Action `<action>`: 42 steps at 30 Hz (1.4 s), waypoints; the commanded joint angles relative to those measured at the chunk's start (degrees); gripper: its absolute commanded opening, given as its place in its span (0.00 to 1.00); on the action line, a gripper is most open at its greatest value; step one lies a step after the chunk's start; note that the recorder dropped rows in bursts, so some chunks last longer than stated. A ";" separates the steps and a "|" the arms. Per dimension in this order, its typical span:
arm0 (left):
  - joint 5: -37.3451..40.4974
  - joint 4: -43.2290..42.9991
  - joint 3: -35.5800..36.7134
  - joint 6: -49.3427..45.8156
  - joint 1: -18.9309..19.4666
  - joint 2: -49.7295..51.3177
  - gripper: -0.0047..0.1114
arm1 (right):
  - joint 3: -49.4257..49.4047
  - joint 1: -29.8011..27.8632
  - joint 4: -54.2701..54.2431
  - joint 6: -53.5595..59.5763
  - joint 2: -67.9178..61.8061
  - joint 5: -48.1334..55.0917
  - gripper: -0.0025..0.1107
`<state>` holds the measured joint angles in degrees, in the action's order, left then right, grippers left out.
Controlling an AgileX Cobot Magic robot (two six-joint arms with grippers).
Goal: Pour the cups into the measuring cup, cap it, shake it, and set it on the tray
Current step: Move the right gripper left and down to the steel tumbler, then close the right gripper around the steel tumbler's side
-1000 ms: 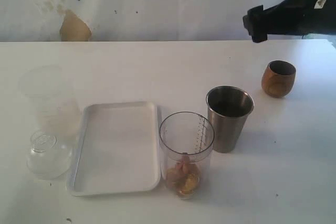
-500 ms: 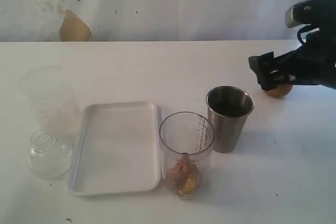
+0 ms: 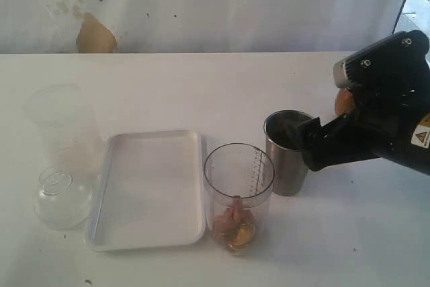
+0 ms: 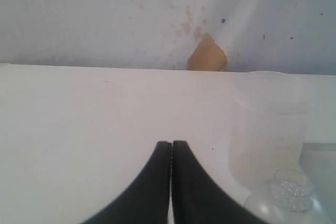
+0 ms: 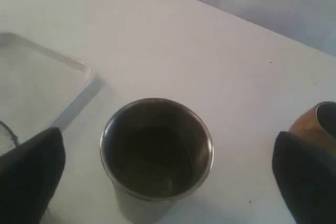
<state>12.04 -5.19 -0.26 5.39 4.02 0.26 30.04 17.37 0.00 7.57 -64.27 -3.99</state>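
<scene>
Tabletop (image 3: 201, 85): tumbler (image 5: 156, 150) centred before right end effector (image 5: 168, 169)

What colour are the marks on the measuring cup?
Dark, on the clear measuring cup; best in exterior view.

Frosted plastic container (image 3: 60, 129) upright on white table (image 3: 201, 85), tan patch (image 3: 94, 35) on wall (image 3: 235, 5) behind

Black arm (image 3: 386, 115), yellow warning sticker (image 3: 422, 138)
</scene>
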 commanded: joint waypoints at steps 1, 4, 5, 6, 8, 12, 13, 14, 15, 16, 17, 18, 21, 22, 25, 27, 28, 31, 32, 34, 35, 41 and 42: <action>-0.43 0.03 0.26 0.16 -0.17 -0.26 0.05 | -2.11 0.29 0.00 -1.79 0.13 -2.54 0.95; -0.43 0.03 0.26 0.16 -0.17 -0.26 0.05 | -4.46 0.29 0.00 -1.78 -1.59 -6.08 0.95; -0.43 0.03 0.26 0.16 -0.17 -0.26 0.05 | -5.40 0.29 0.00 -2.00 -2.29 -7.86 0.95; -0.43 0.03 0.26 0.16 -0.17 -0.26 0.05 | -6.19 0.29 0.00 -3.10 -3.43 -10.55 0.95; -0.43 0.03 0.26 0.16 -0.17 -0.26 0.05 | -7.28 0.29 0.00 -4.38 -5.40 -13.51 0.95; -0.43 0.03 0.26 0.16 -0.17 -0.26 0.05 | -7.56 0.29 0.00 -4.46 -9.93 -15.39 0.95; -0.43 0.03 0.26 0.16 -0.17 -0.26 0.05 | -7.56 0.29 0.41 -4.46 -10.64 -15.78 0.95; -0.43 0.03 0.26 0.16 -0.17 -0.26 0.05 | -7.56 0.29 0.57 -4.46 -11.32 -16.17 0.95; -0.43 0.03 0.26 0.16 -0.17 -0.26 0.05 | -7.56 0.29 0.69 -4.46 -11.90 -16.99 0.95; -0.43 0.03 0.26 0.16 -0.17 -0.26 0.05 | -7.84 0.29 0.67 -4.46 -12.28 -17.89 0.95; -0.43 0.03 0.26 0.16 -0.17 -0.26 0.05 | -8.08 0.29 1.03 -4.46 -12.59 -19.11 0.95; -0.43 0.03 0.26 0.16 -0.17 -0.26 0.05 | -8.18 0.29 1.18 -4.46 -12.99 -20.11 0.95; -0.43 0.03 0.26 0.16 -0.17 -0.26 0.05 | -8.18 0.29 1.56 -4.46 -14.76 -21.63 0.95; -0.43 0.03 0.26 0.16 -0.17 -0.26 0.05 | -8.18 0.29 1.83 -4.46 -15.75 -22.04 0.95; -0.43 0.03 0.26 0.16 -0.17 -0.26 0.05 | -8.18 0.29 2.62 -4.46 -19.49 -24.22 0.95; -0.43 0.03 0.26 0.16 -0.17 -0.26 0.05 | -8.18 0.29 2.62 -4.22 -22.05 -26.56 0.95; -0.43 0.03 0.26 0.16 -0.17 -0.26 0.05 | -8.18 0.29 2.62 -3.78 -23.32 -27.82 0.95; -0.43 0.03 0.26 0.16 -0.17 -0.26 0.05 | -8.18 0.29 2.62 -3.77 -26.79 -32.01 0.95; -0.43 0.03 0.26 0.16 -0.17 -0.26 0.05 | -8.18 0.29 2.62 -3.77 -27.41 -33.03 0.95; -0.43 0.03 0.26 0.16 -0.17 -0.26 0.05 | -8.18 0.29 2.62 -3.77 -29.75 -35.88 0.95; -0.43 0.03 0.26 0.16 -0.17 -0.26 0.05 | -8.18 0.29 2.52 -3.77 -30.71 -37.60 0.95; -0.43 0.03 0.26 0.16 -0.17 -0.26 0.05 | -8.18 0.29 -2.11 -3.77 -37.94 -48.56 0.95; -0.43 0.03 0.26 0.16 -0.17 -0.26 0.05 | -8.18 0.29 -2.11 -3.77 -38.91 -50.39 0.95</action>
<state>12.04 -5.19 -0.26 5.39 4.02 0.26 22.25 17.37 -1.14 3.58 -100.79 -48.94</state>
